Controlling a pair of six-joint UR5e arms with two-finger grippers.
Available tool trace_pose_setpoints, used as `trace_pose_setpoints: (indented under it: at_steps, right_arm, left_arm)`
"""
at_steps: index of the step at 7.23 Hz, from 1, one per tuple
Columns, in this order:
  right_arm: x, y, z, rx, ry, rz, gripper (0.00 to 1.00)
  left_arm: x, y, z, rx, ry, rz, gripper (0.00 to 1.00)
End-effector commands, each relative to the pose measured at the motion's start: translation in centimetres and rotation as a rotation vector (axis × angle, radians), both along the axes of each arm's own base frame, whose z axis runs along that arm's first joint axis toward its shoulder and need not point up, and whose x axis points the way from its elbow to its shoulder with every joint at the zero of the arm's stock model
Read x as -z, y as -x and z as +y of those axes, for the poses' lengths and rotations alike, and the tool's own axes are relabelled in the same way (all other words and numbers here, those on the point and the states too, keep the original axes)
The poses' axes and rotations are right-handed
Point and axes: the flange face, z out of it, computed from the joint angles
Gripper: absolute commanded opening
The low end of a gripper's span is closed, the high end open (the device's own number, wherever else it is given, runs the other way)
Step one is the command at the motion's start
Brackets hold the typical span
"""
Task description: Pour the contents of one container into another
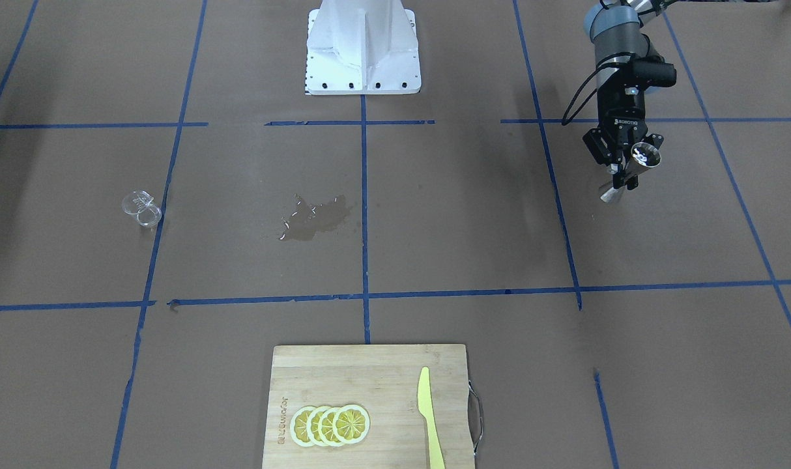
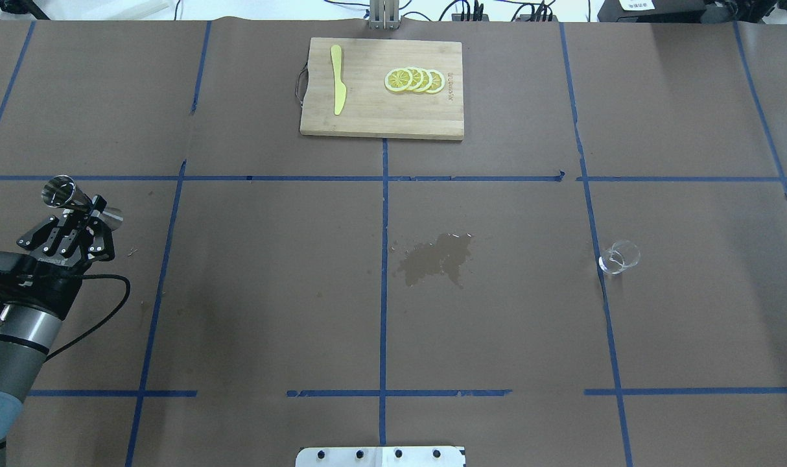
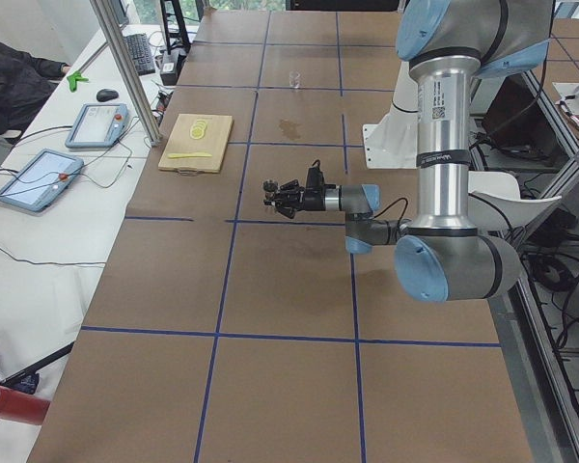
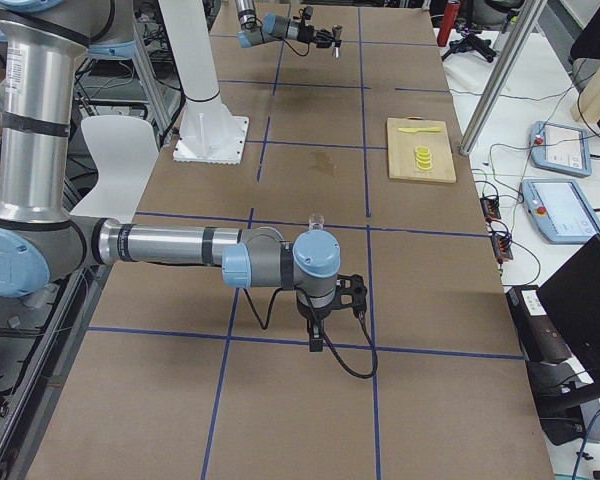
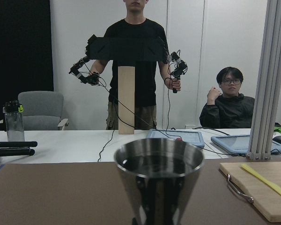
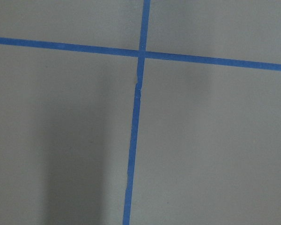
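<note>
The left gripper's (image 2: 87,209) fingers are closed narrowly on the waist of the steel jigger (image 2: 63,192). They hold it upright and clear of the desk (image 2: 270,311), with its wider cone on top. In the left wrist view the open mouth of the jigger faces up. The gripper reaches out level from its arm, over the left half of the desk, about midway between the near and far edges.

The right gripper (image 4: 332,305) shows clearly only in the view from the right end, pointing down over the desk near its right edge. Whether its fingers are wide or narrow cannot be told.

The glass cup (image 2: 620,257) stands alone on a blue tape line (image 2: 610,337) in the right half of the desk, well apart from both grippers. A wet patch (image 2: 435,258) darkens the paper near the middle. A cutting board (image 2: 380,123) lies at the far edge, carrying lemon slices (image 2: 414,80) and a yellow knife (image 2: 337,87).
</note>
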Motion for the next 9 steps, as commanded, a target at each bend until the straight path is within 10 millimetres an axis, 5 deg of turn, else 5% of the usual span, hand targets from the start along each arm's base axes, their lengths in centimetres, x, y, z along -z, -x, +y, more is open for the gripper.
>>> trace_pose_setpoints:
  at_steps: [1, 9]
  right_arm:
    - [-0.1, 0.0, 0.1, 0.0, 0.002, 0.0, 1.0]
    - [-1.1, 0.0, 0.3, 0.002, 0.017, 0.0, 1.0]
  left_arm:
    - [-1.6, -1.5, 0.9, -0.024, 0.008, -0.031, 0.0]
    - [-3.2, -4.9, 3.8, -0.112, 0.013, -0.063, 0.0]
